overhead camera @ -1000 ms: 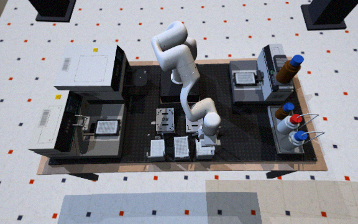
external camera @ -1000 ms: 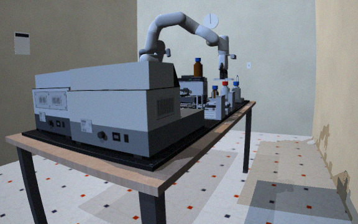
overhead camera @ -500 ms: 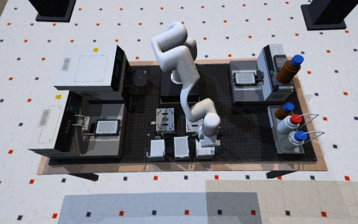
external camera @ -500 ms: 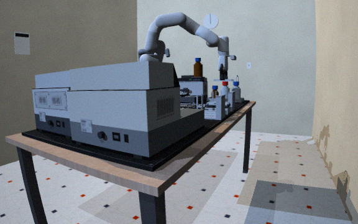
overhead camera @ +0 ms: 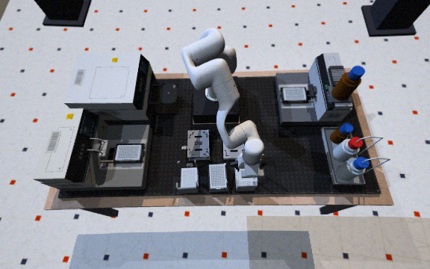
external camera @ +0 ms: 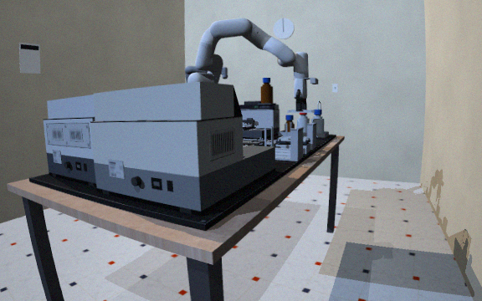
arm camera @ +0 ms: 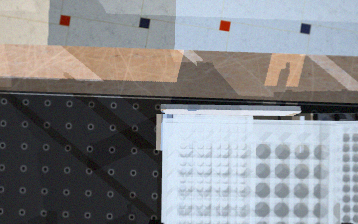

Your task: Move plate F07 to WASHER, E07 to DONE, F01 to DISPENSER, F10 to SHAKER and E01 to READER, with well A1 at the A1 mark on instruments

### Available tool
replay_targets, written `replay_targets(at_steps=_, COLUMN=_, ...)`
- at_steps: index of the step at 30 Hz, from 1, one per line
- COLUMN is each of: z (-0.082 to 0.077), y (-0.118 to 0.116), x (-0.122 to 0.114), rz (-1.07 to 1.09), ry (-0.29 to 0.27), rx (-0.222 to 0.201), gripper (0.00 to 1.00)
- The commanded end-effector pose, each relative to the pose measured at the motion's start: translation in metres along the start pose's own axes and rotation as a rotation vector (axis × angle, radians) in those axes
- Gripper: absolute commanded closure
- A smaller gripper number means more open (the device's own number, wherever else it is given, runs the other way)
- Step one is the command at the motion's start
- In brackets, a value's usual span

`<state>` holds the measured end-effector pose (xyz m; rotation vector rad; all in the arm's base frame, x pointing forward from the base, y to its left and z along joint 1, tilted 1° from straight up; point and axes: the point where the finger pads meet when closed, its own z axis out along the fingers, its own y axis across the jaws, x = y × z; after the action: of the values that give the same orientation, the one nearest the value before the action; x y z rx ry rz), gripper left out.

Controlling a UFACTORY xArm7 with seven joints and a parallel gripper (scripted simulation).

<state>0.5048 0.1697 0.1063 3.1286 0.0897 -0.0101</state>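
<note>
My fingers pinch a white well plate (arm camera: 250, 170), held above the rack (overhead camera: 245, 184) at the deck's 6 o'clock edge. Below me lies the black perforated deck (arm camera: 65, 165) on a wooden table (arm camera: 80, 65); beyond it, pale floor tiles (arm camera: 260, 30) carry red and blue dots. Beige walls (external camera: 78, 42) close the room.

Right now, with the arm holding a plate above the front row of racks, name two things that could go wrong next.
The gripper is shut on a well plate directly above the rightmost rack; lowered off-centre, the plate could catch the walls. A neighbouring plate stands close alongside, so a sideways swing might strike it.
</note>
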Motion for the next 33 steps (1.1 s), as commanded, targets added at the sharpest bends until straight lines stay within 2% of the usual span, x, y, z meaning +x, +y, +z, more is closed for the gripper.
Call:
replay_targets(at_steps=1, z=0.0, y=-0.001, x=0.002, rz=0.0, ry=0.006, rx=0.001, gripper=1.0)
replay_targets(at_steps=33, z=0.039, y=-0.001, x=0.002, rz=0.0, ry=0.006, rx=0.001, gripper=1.0)
